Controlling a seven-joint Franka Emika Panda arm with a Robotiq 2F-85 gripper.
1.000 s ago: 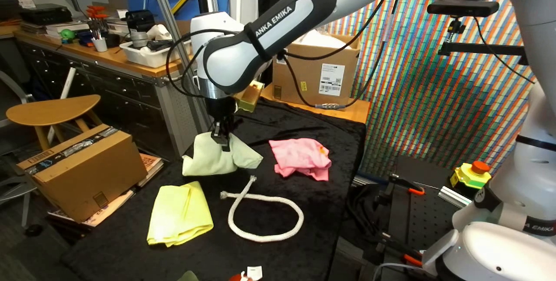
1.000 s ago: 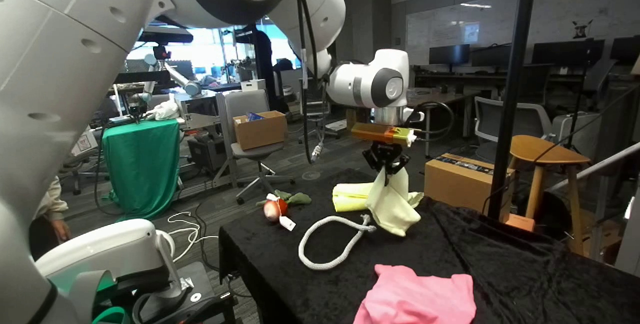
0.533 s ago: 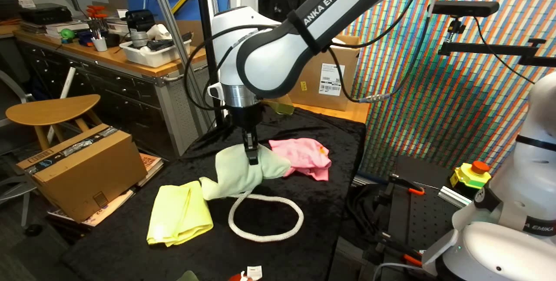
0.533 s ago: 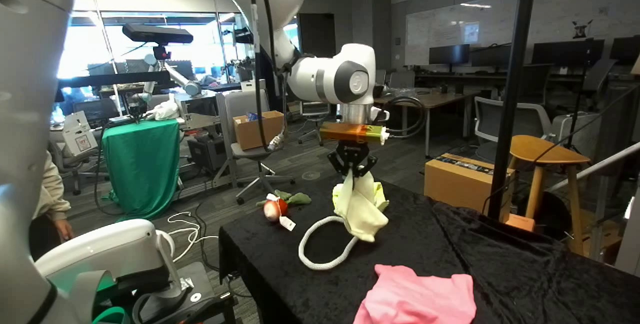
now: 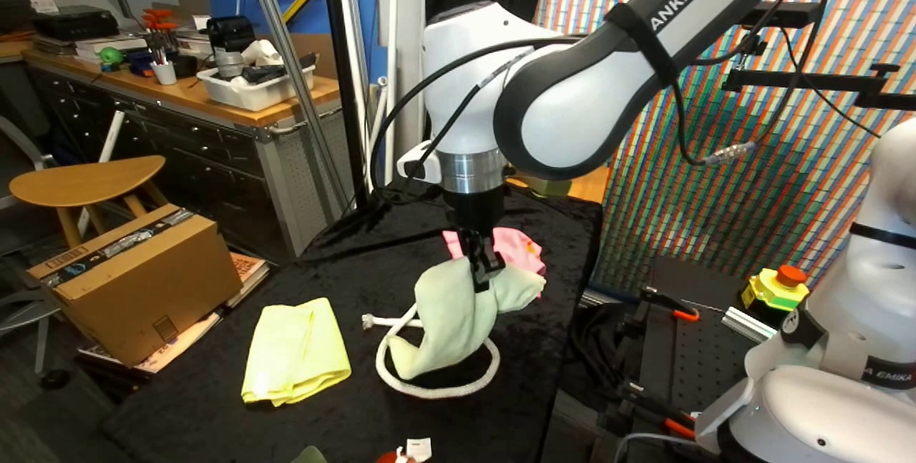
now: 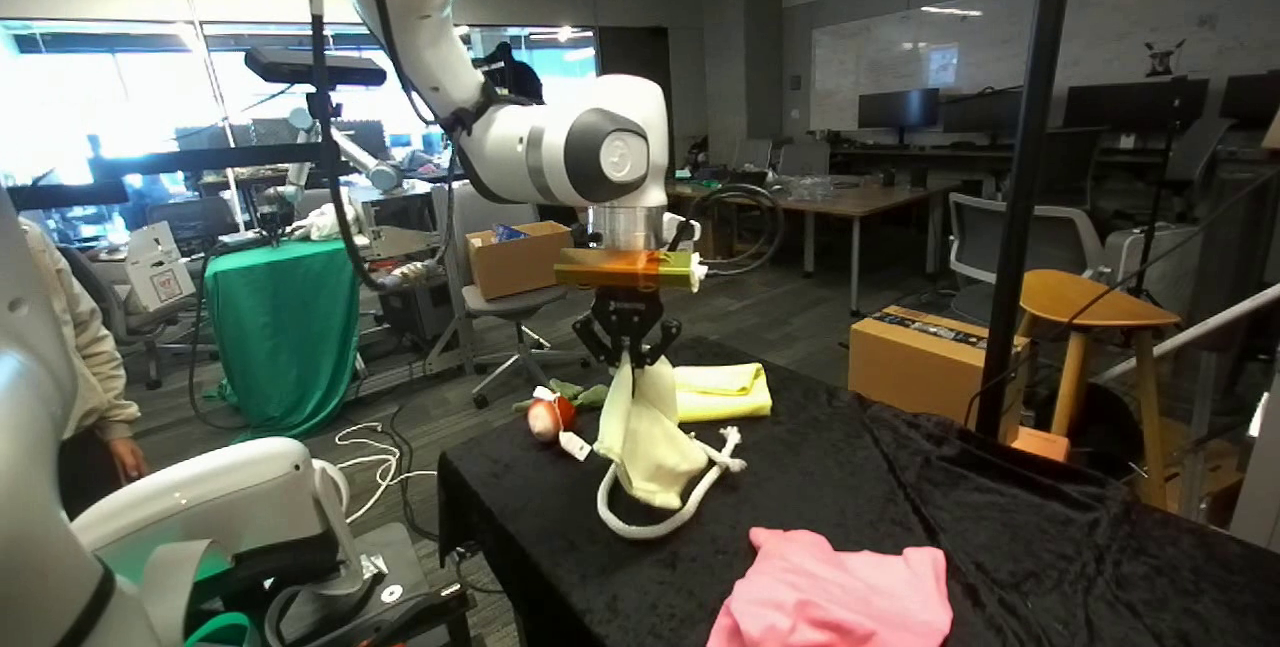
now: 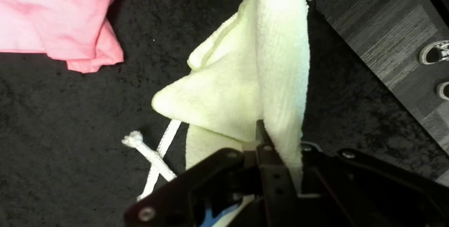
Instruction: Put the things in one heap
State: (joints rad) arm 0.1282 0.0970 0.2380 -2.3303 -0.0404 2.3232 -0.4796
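My gripper [image 5: 486,278] is shut on the cream-white cloth [image 5: 451,323], which hangs from the fingertips in folds in both exterior views. Its lower end dangles over the white rope loop [image 6: 640,531]; whether it touches the table or rope I cannot tell. In the wrist view the cloth [image 7: 224,97] spreads out ahead of the jaws, with the rope's frayed end [image 7: 133,139] beside it. The pale yellow cloth [image 5: 295,356] lies folded, apart from the rope. A crumpled pink cloth [image 6: 840,592] rests on the table, partly hidden behind the gripper in an exterior view.
Black velvety fabric [image 6: 800,487] covers the table. A red-and-white round item with a tag [image 6: 550,417] and green leaves [image 6: 598,397] sits at one edge. Off the table stand a cardboard box [image 5: 143,284] and a wooden stool [image 5: 86,180]; a black pole [image 6: 1030,177] rises nearby.
The arm has carried the cream-white cloth from beyond the rope's crossed ends to above the rope loop, uncovering those ends again. The pale yellow cloth, pink cloth and rope have not moved.
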